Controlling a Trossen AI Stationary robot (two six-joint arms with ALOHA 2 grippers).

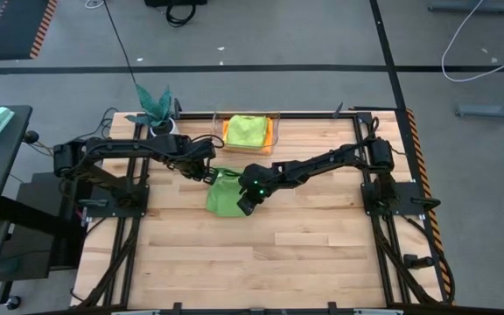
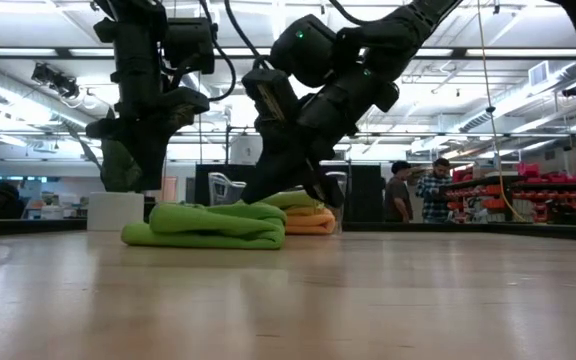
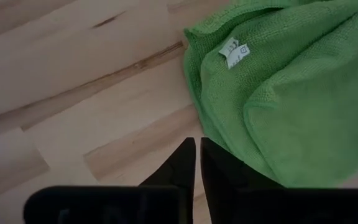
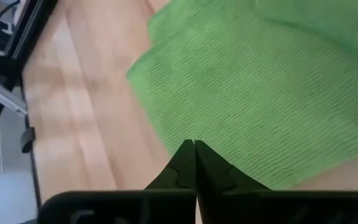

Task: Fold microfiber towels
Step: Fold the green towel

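Mid-green towel (image 1: 224,194) lies folded mid-table; both grippers, left (image 1: 208,175) and right (image 1: 247,206), hover closed and empty. If you drag either one across, you'll undo its fold.

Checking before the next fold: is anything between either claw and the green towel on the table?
Nothing visible. The mid-green towel lies bare on the wood, with the left claw at its far edge and the right claw at its right side, both shut.
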